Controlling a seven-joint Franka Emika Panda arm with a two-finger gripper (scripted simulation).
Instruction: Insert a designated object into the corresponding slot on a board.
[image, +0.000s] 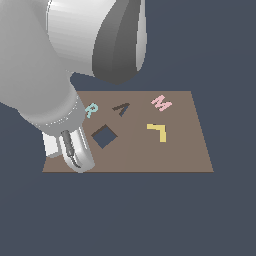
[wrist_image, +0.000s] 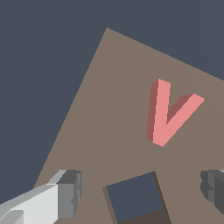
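The red "V" piece (wrist_image: 168, 116) lies flat on the brown board (wrist_image: 100, 109) near one corner, seen only in the wrist view; in the exterior view the arm hides it. My gripper (wrist_image: 142, 192) is open and empty above the board, its fingers (wrist_image: 70, 192) spread either side of the dark square hole (wrist_image: 138, 197), short of the V. In the exterior view the gripper (image: 75, 157) hangs over the board's (image: 150, 155) near corner on the exterior view's left. The dark angular letter slot (image: 121, 108) is at the board's far middle.
A teal "R" (image: 91, 109), a pink "M" (image: 161, 103) and a yellow "L" (image: 158, 131) lie on the board. The square hole (image: 104, 136) is just beside the gripper. The arm's bulk fills the exterior view's upper left.
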